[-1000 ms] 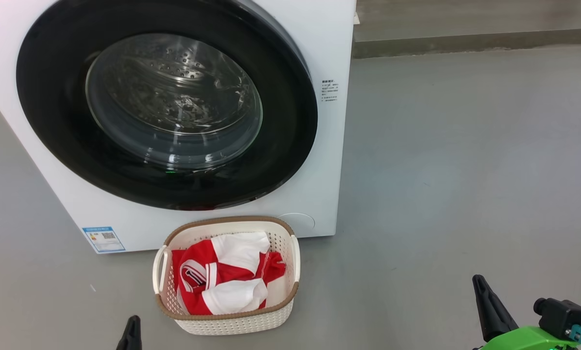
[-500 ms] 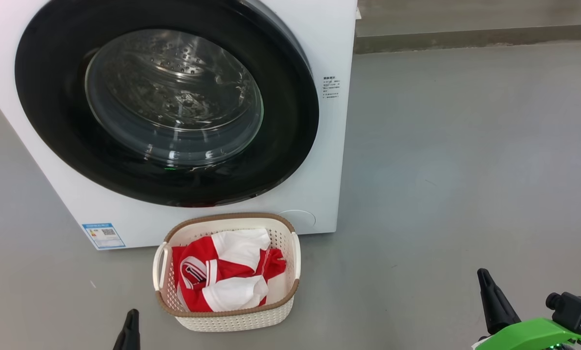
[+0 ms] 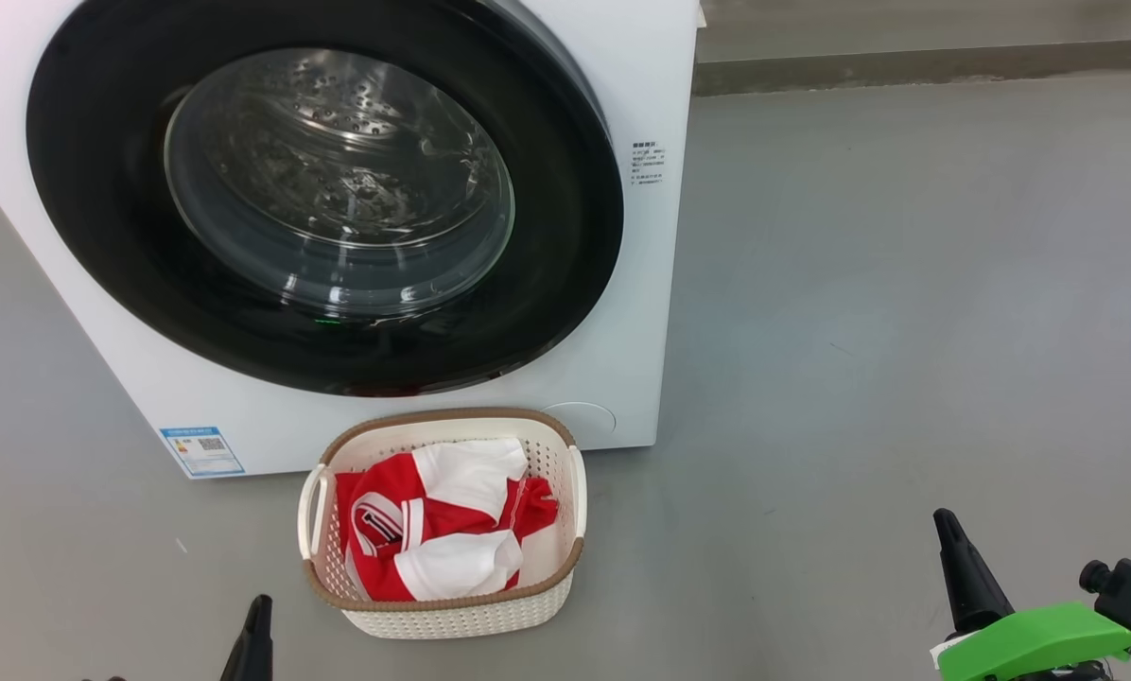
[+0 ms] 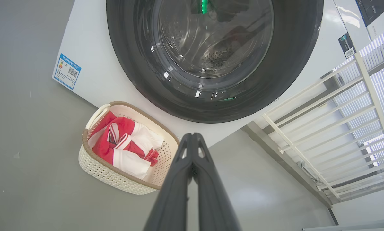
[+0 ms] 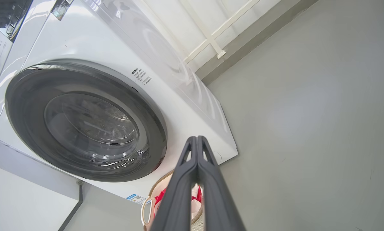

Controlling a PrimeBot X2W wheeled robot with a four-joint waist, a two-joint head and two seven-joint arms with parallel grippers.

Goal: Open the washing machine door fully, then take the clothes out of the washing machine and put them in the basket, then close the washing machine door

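Note:
The white washing machine (image 3: 641, 284) fills the upper left of the head view. Its round black-rimmed door (image 3: 565, 236) lies flat against the front, with bare steel drum behind the glass. On the floor before it stands the cream basket (image 3: 452, 615) holding the red and white clothes (image 3: 433, 530). My left gripper (image 3: 259, 605) is at the bottom edge, left of the basket; its fingers (image 4: 192, 141) are pressed together, empty. My right gripper (image 3: 946, 520) is low at the right, far from the basket, its fingers (image 5: 196, 141) also together and empty.
Grey floor (image 3: 906, 284) stretches to the right of the machine up to a low wall base (image 3: 906, 66). A white railing (image 4: 339, 106) stands beyond the machine's side. A blue label (image 3: 201, 451) marks the machine's lower left front.
The head view has crept downward, so machine and basket sit slightly higher in the picture. My right gripper has drifted a little right and up. Both stay shut.

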